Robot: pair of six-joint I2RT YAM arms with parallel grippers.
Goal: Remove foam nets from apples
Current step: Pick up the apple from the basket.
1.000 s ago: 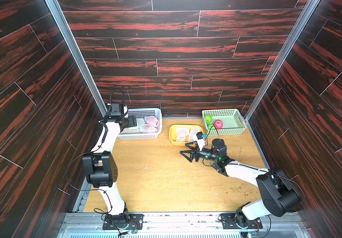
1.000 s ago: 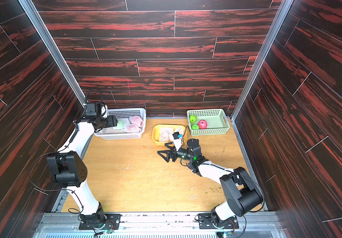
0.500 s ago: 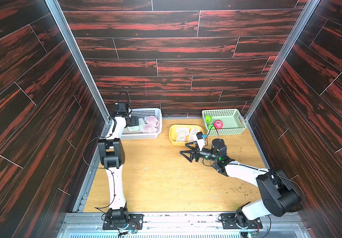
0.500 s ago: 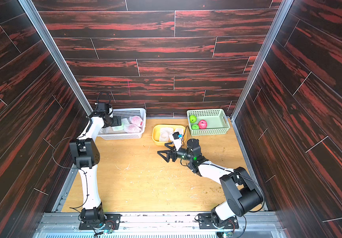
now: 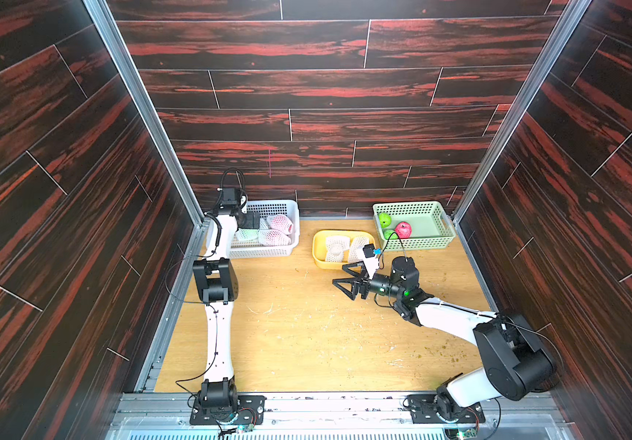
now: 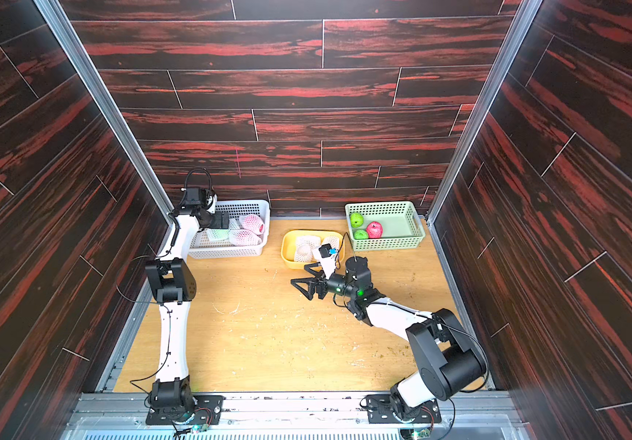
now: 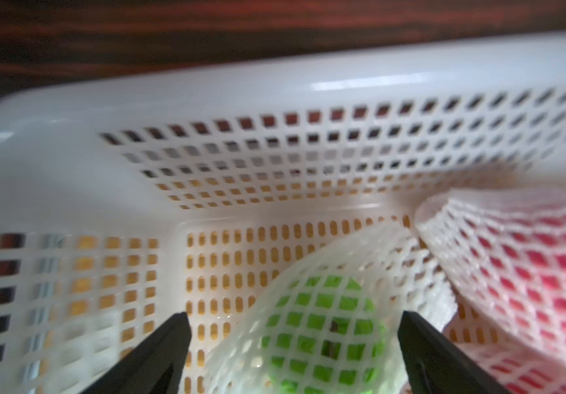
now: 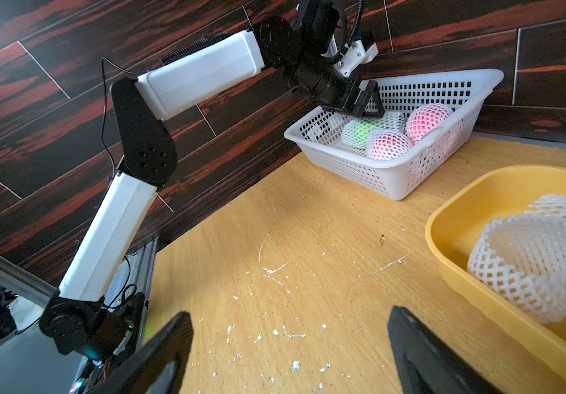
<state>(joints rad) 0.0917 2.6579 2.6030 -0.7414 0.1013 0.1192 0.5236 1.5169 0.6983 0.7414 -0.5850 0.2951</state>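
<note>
One green apple in a white mesh net lies between the left gripper's wide jaws, near the basket's middle; the right gripper gapes empty.

White basket: glossy perforated plastic. Foam nets: soft matt white mesh. Yellow tray: smooth plastic. Table: pale wood grain, scuffed and flecked. Walls: dark, faintly glossy wood-look planks

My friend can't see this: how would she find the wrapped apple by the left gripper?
Find the white basket, back left corner. Three netted apples lie inside; beneath the left gripper is the only green apple; its neighbours are red.
</note>
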